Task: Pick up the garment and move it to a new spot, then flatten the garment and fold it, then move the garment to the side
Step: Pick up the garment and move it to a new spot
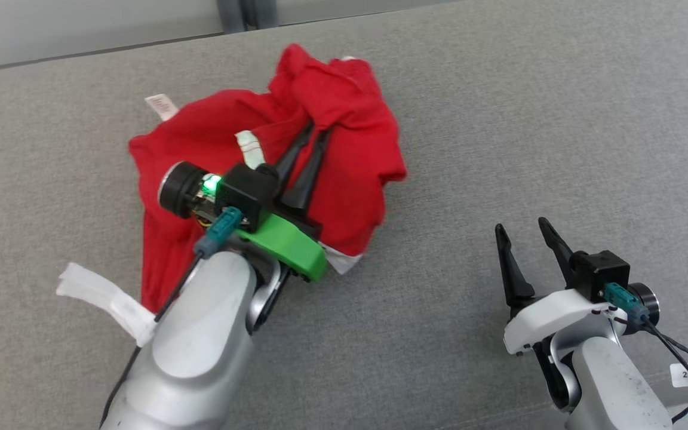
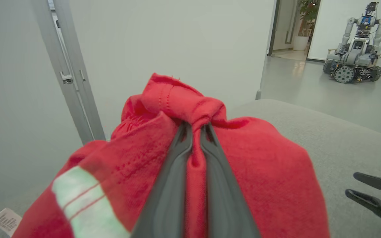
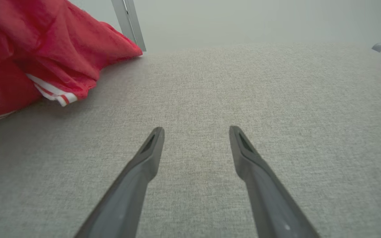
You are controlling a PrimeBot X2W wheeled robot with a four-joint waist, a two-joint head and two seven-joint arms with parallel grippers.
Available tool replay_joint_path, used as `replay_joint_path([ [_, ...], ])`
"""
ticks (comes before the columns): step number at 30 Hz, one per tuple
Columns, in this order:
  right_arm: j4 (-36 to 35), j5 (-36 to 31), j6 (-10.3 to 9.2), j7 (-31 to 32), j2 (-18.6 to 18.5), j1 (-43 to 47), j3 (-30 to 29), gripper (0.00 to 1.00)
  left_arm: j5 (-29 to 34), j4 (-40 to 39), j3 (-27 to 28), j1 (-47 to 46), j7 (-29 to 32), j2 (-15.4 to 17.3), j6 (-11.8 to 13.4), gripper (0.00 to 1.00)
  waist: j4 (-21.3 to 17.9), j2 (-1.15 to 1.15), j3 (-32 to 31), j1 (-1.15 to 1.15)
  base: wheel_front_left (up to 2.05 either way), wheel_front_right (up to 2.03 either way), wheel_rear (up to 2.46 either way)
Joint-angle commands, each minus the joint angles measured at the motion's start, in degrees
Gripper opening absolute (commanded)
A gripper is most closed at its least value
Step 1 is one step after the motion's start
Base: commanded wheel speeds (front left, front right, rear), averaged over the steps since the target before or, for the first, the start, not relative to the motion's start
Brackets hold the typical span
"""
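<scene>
A crumpled red garment (image 1: pixel 344 125) with white striped trim and a white label is held up bunched above the grey cushion surface (image 1: pixel 529 131), left of centre in the head view. My left gripper (image 1: pixel 318 129) is shut on a fold near its top; in the left wrist view the red cloth (image 2: pixel 260 158) bulges around both fingers and a pinched ridge runs between them (image 2: pixel 195 127). My right gripper (image 1: pixel 520 227) stands open low on the right, apart from the cloth, nothing between its fingers. The right wrist view has the garment (image 3: pixel 45 46) at the upper left, its striped hem hanging over the cushion.
A white tag is fixed to the cable at the lower left beside my left forearm. A pale wall with a metal post (image 2: pixel 74 82) stands behind the surface. Another wheeled robot (image 2: pixel 356 49) is parked far off on the floor.
</scene>
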Motion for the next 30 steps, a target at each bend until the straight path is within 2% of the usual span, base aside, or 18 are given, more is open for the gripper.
replay_joint_path([
  [1, -0.17, 0.77, -0.08, -0.03, 0.00, 0.61, 0.27, 1.00, -0.80, -0.90, -1.33, 0.67, -0.04, 0.30, 0.76, 0.00, -2.12, 0.00, -0.23, 0.00, 0.00, 0.00, 0.00],
  [9, -0.63, 1.25, -0.08, -0.02, -0.01, 0.77, 0.58, 1.00, -3.76, -1.19, -7.67, 1.18, -0.05, 0.29, 3.53, 0.00, -3.64, 0.00, 0.05, 0.00, 0.00, 0.00, 0.00],
  [10, -0.67, 1.23, -0.08, -0.02, 0.00, 0.83, 0.51, 1.00, -3.81, -1.19, -7.69, 1.34, -0.05, 0.29, 4.06, 0.44, -3.64, 0.00, 0.05, 0.00, 0.00, 0.00, 0.00],
  [11, -0.71, 1.14, -0.08, -0.02, 0.00, 0.97, 0.40, 1.00, -3.03, -1.21, -7.82, 1.65, -0.05, 0.27, 4.62, 1.00, -3.57, 0.00, 0.03, 0.00, 0.00, 0.00, 0.00],
  [18, -1.02, 0.24, -0.08, -0.02, -0.01, 1.12, -0.66, 1.00, -1.52, -2.25, -4.23, 6.01, -0.04, 0.25, 8.31, 1.00, -1.91, 0.00, -1.17, 0.00, 0.00, 0.00, 0.00],
  [22, -1.82, -0.13, -0.08, -0.02, -0.01, 1.38, -0.86, 1.00, -0.25, -2.81, -0.53, 8.99, -0.04, 0.27, 9.41, 1.00, -0.77, 0.00, -2.28, 0.00, 0.00, 0.00, 0.00],
  [23, -2.39, -0.36, -0.08, -0.02, -0.02, 1.65, -0.79, 1.00, 0.28, -3.53, 1.92, 10.87, -0.04, 0.26, 9.74, 1.00, -0.12, 0.00, -3.03, 0.00, 0.00, 0.00, 0.00],
  [30, -2.81, -0.22, -0.08, -0.02, -0.05, 3.14, -1.13, 1.00, 2.81, -5.68, 10.08, 17.66, -0.04, 0.26, 9.69, 1.00, 1.94, 0.00, -6.15, 0.00, 0.00, 0.00, 0.00],
])
